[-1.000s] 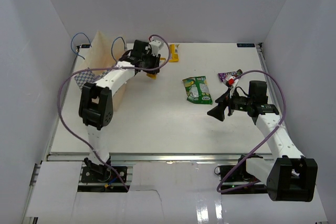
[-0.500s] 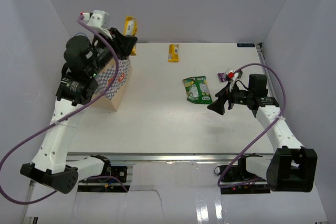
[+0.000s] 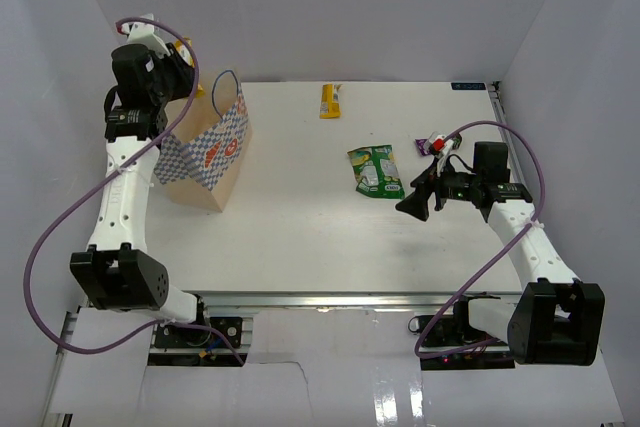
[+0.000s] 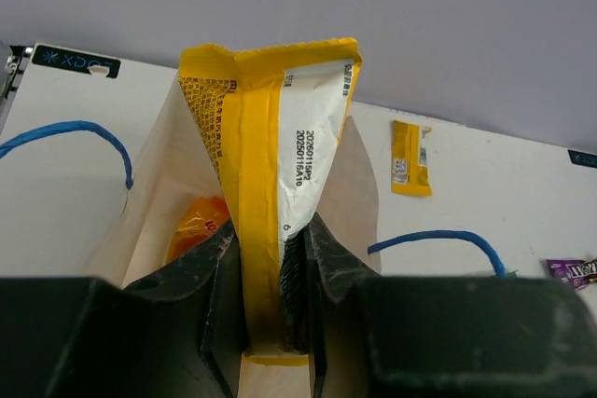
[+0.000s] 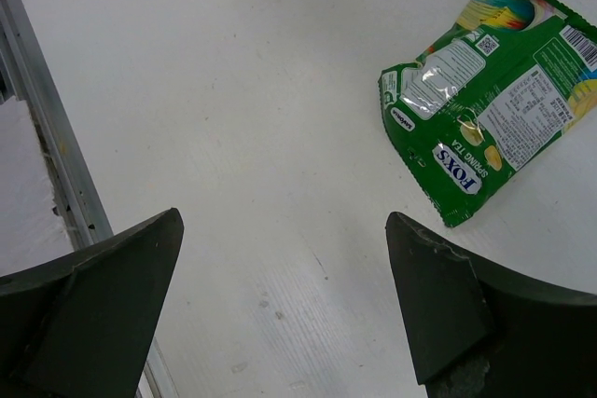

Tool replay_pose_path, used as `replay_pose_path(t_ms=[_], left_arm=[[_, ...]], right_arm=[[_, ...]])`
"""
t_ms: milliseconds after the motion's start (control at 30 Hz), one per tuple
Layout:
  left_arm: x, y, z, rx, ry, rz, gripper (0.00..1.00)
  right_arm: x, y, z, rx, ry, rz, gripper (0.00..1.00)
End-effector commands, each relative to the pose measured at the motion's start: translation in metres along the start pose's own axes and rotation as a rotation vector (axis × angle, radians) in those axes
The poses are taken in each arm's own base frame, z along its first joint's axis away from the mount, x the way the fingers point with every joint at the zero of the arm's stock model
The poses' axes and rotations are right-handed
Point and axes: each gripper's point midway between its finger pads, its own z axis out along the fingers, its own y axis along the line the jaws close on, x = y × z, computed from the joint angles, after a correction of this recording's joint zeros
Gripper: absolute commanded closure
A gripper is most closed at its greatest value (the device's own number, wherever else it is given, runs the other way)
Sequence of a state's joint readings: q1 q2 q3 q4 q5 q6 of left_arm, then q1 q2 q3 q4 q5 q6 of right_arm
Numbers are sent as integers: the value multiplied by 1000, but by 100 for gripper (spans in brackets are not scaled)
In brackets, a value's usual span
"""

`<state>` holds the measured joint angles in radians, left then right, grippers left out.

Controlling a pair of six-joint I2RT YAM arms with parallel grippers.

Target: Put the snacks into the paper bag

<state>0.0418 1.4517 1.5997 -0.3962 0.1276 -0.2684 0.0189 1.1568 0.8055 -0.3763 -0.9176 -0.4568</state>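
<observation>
Snacks are lying scattered. Your left gripper [image 4: 272,244] is pinching a yellow wrapper [image 4: 280,156] by its lower end, holding it upright over the open paper bag [image 3: 205,152], and the left arm is reaching up high at the far-left corner. An orange bag [image 4: 199,223] is sitting inside. Your right gripper [image 5: 284,221] is hovering with jaws spread wide and holding nothing, tilting down near the green bag [image 5: 485,132]. A second yellow wrapper [image 3: 331,100] and the purple packet [image 3: 436,143] are lying on the table [image 3: 300,237].

A robotics lab cell: white table [image 3: 300,237] boxed by plain walls [image 3: 330,7], left arm [image 3: 125,197] and right arm [image 3: 530,247] bolted alongside.
</observation>
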Motion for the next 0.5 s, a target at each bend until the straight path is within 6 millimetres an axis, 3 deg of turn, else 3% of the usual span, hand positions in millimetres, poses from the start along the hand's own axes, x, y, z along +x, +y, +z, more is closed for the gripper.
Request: replay_pose_path(t_ms=[0,67,200,267,333,467], left_arm=[[-14,5,-8,-40,-46,38,76],[-2,4,-5,-20,-16,52,71],[12,0,-9,13,11,46,37],[12,0,-13,10,9,44,27],[5,-1,-21,1,-12,40,18],[-20,-14,-41,36,-72,40,12]], right_arm=[[-15,-2,-5,11,-14,-36,5],[-13,-3,-5,14,-5,-31,5],[-6,-15,-1,45,31,14,7],[-6,-27,1,106,67,62,14],[2,-40,8,167,121,130,17],[-5,-63,26,311,167,244,15]])
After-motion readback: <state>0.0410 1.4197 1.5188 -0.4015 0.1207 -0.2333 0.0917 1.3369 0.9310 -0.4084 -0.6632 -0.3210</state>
